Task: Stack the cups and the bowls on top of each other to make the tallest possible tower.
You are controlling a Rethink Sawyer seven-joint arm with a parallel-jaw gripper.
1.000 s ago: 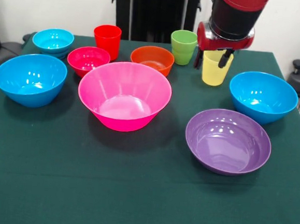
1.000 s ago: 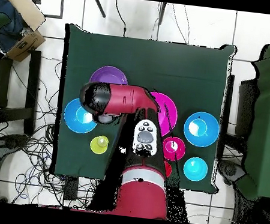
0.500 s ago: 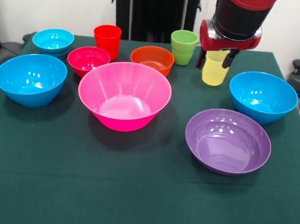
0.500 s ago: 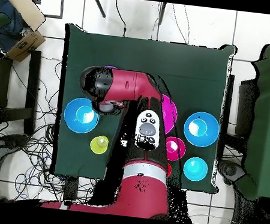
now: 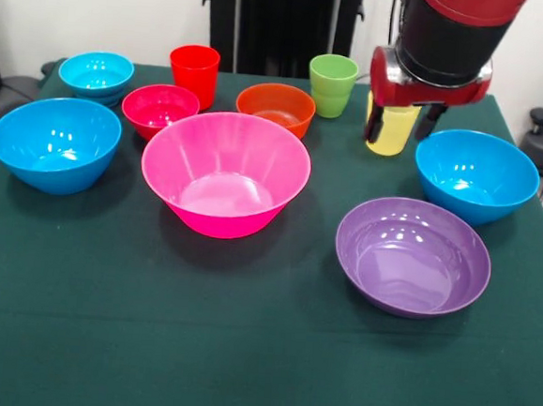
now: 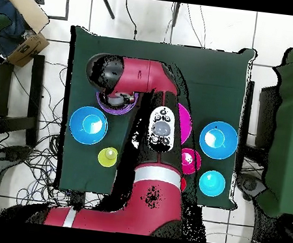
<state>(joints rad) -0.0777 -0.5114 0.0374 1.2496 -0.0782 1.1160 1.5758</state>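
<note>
No brand, label or readable writing shows on anything. The end effector (image 5: 406, 124) hangs with its two dark fingers (image 5: 372, 124) spread apart, one to each side of the yellow cup (image 5: 388, 129), which stands upright on the tabletop (image 5: 147, 344) behind them; whether the fingers touch the cup cannot be told from the front view. In the overhead view the arm (image 6: 141, 80) covers the end effector only partly and hides most of the purple bowl (image 6: 105, 102), while the yellow cup (image 6: 108, 156) appears apart from the arm's head.

Nearest the front camera, the purple bowl (image 5: 412, 255) sits below the end effector. The blue bowl (image 5: 476, 174) lies just to the right of the end effector. To the left, the large pink bowl (image 5: 225, 171) stands empty, nothing nested in it. A second blue bowl (image 5: 54, 143) rests far left. Farther back, left of the end effector, come the orange bowl (image 5: 275, 107), the magenta-red bowl (image 5: 159, 109), the green cup (image 5: 332, 85), the red cup (image 5: 194, 72) and the cyan bowl (image 5: 96, 75). Something blue peeks out beneath the cyan bowl; what it is cannot be made out.

The tabletop wears a dark green cloth. From overhead, a white tiled floor (image 6: 270, 36) with loose cables surrounds it, and a cardboard box (image 6: 23, 47) sits at one corner.
</note>
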